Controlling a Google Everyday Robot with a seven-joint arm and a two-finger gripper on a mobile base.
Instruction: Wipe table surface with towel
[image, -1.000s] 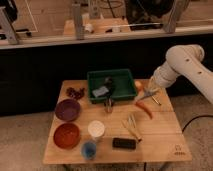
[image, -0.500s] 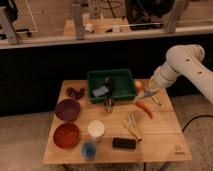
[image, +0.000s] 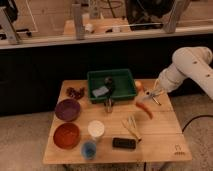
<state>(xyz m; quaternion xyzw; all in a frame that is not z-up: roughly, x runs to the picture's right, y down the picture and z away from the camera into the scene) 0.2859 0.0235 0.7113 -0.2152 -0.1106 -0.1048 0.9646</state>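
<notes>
With its fingers pressed together on nothing, the gripper (image: 151, 95) hangs over the table surface (image: 165, 131) at its two o'clock edge, just above an orange-red chili-shaped item (image: 144, 109), while the towel (image: 100, 91) lies inside the green bin (image: 113, 85) at twelve o'clock, with bowls (image: 67, 109) at nine.

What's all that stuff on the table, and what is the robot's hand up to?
Table surface: one, light-brown wood.
Bin: one, green, back centre.
Towel: one, pale grey-blue, inside the bin.
Bowls: purple and red-brown, left side.
Cups: white, blue, front centre.
Black flat object: one, front.
Orange-red object: one, right of centre.
Gripper: one, shut, over the table's right rear, beside the bin.
</notes>
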